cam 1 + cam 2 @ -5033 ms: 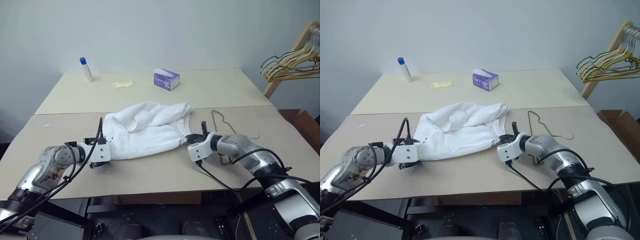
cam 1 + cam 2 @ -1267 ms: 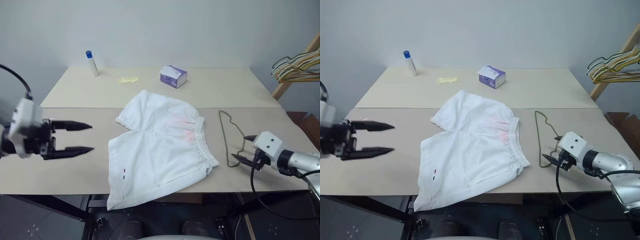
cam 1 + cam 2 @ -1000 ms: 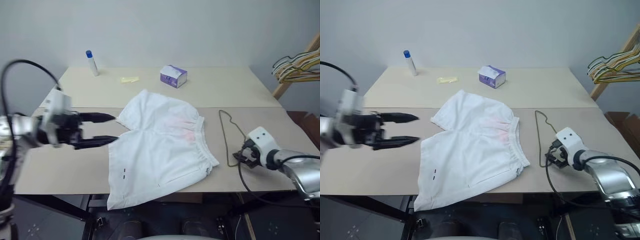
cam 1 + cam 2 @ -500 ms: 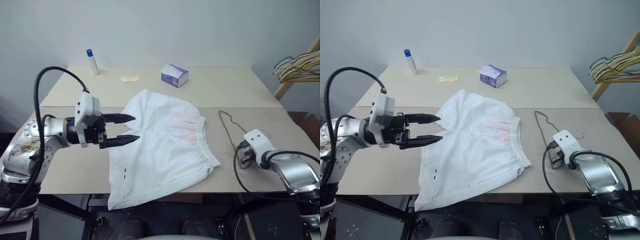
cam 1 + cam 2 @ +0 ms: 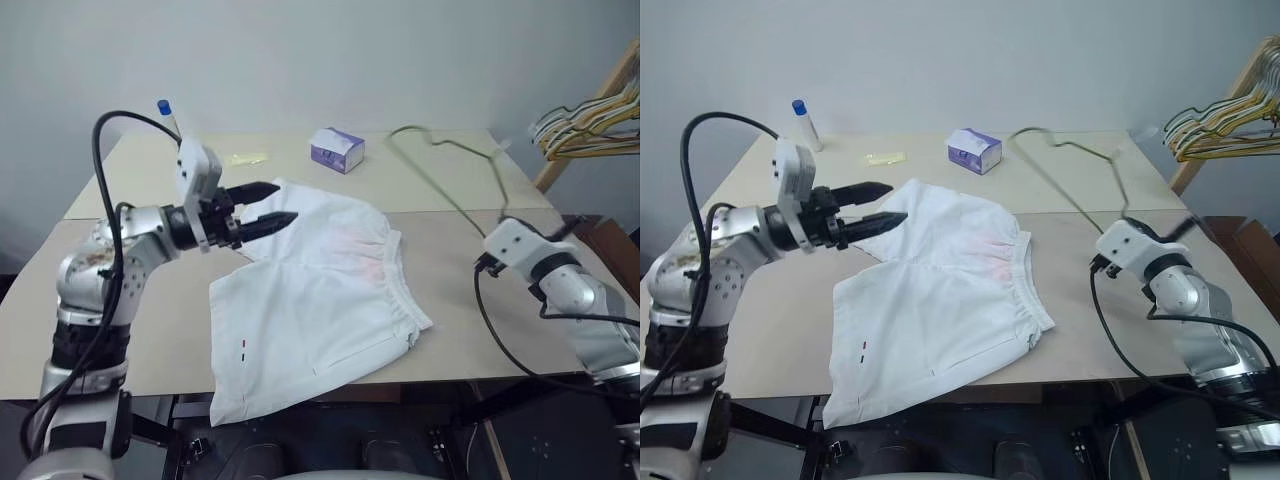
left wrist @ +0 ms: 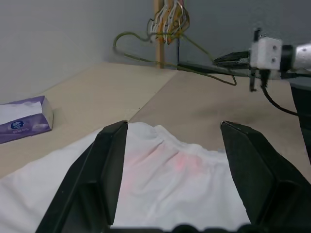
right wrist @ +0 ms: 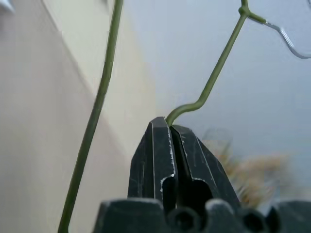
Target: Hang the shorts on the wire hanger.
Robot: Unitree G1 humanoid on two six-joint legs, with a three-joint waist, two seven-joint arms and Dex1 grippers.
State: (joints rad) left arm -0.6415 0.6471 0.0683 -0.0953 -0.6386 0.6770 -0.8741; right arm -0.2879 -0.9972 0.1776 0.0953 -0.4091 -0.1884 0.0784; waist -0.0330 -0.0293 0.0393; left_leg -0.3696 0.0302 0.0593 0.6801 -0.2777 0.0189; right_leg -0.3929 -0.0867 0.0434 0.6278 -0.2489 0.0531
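Held the hanger (image 5: 1070, 175) up off the table (image 5: 1090, 300), pinched tight in the right hand (image 7: 171, 127). Kept the left hand (image 5: 880, 203) wide apart over the shorts (image 5: 940, 300). Shorts flat by the front edge, not hung yet.

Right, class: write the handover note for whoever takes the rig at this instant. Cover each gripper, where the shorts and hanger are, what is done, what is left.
Right gripper: shut on the wire hanger, held up off the table.
Left gripper: open, empty, hovering over the far leg of the shorts.
Shorts: spread flat on the table, waistband toward the right gripper, one hem at the near edge.
Done: hanger picked up.
Left: grasp the shorts and hang them on the hanger.
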